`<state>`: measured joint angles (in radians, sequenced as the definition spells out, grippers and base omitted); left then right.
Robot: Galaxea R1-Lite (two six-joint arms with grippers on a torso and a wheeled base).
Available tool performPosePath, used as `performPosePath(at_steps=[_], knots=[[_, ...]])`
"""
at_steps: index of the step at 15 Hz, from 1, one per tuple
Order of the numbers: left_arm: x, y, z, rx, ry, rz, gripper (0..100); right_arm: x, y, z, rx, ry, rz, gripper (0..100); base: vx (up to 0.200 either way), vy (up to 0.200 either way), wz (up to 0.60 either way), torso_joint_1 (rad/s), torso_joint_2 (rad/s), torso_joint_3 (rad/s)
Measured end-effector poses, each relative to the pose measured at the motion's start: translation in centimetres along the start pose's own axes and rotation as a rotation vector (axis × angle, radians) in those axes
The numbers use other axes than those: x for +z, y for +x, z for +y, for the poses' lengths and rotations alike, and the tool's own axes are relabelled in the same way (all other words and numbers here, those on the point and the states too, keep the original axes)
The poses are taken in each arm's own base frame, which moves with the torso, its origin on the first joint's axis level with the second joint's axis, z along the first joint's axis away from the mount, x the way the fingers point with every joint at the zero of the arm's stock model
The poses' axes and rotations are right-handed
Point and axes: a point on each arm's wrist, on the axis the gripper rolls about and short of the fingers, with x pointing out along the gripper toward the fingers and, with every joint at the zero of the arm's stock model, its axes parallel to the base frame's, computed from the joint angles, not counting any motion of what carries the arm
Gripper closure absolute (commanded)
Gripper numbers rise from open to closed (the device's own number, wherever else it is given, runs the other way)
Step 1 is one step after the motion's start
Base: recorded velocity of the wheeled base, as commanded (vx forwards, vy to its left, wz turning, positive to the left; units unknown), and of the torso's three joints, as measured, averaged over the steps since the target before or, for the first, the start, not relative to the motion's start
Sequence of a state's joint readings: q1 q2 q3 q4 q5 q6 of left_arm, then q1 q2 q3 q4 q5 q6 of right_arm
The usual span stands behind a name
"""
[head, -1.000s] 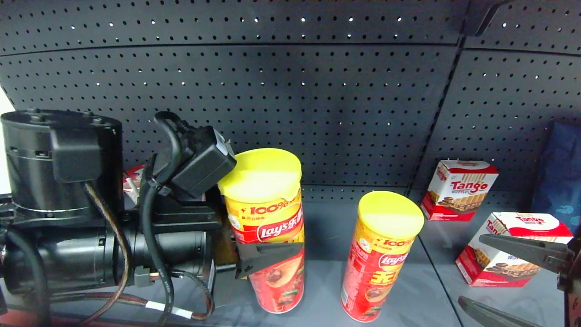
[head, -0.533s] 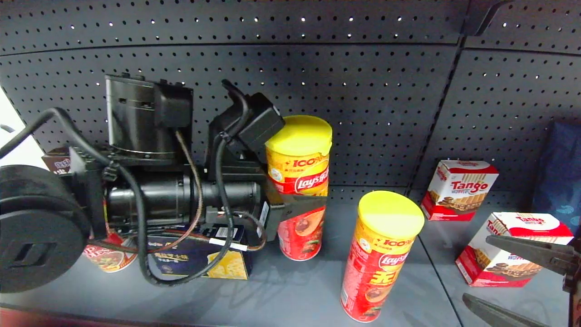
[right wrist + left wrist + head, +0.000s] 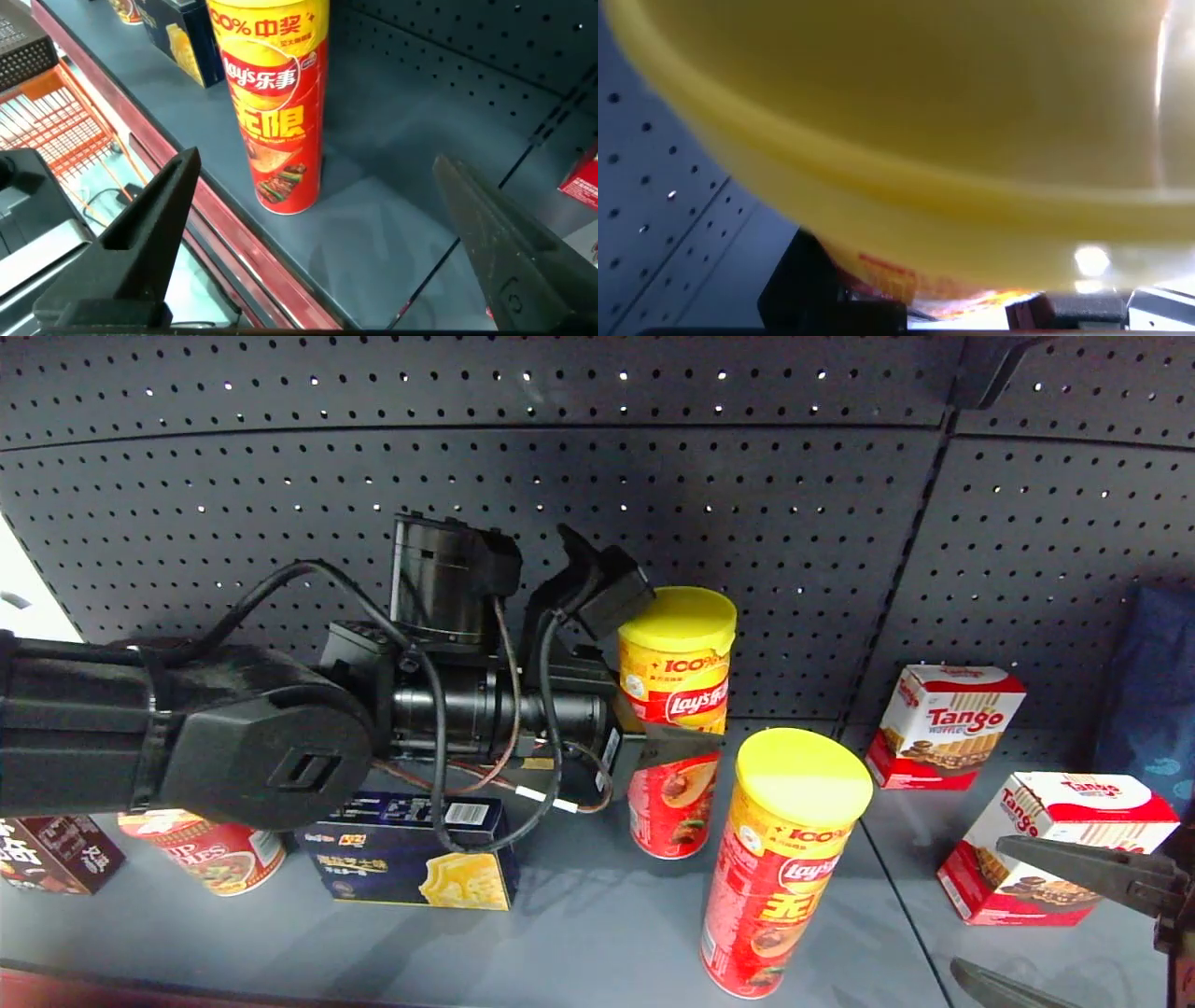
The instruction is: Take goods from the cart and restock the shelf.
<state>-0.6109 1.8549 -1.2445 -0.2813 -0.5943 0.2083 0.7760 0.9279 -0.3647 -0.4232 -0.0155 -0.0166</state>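
Bare shelf [image 3: 901, 919] between front can [image 3: 782, 868], boxes [image 3: 1060, 821]

The left arm [image 3: 187, 737] lay stretched out level from the left side, with its wrist [image 3: 485, 709] in line ahead of it and cables [image 3: 439, 775] looping round the joint. And there, the left gripper [image 3: 674, 749] was clamped across the middle of an upright chip can [image 3: 677, 663], one dark finger [image 3: 686, 742] showing over its front. Over on the right, the right gripper [image 3: 977, 905] sat low, its two fingers [image 3: 149, 243] spread wide apart.
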Motion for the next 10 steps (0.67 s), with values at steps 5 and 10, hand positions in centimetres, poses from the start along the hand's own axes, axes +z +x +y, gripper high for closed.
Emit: performPosePath(at_steps=[5,10], knots=[[-0.7,2.4,2.1,0.053,0.019,0.018,100,-0.1,0.0,0.1,0.01,0.0,0.005,0,0.0,0.0,0.0,0.0,0.0,0.0],[-1.8,4.5,4.3,0.077,0.035,0.028,100,-0.8,-0.3,0.1,0.016,0.0,0.016,0,0.0,0.0,0.0,0.0,0.0,0.0]])
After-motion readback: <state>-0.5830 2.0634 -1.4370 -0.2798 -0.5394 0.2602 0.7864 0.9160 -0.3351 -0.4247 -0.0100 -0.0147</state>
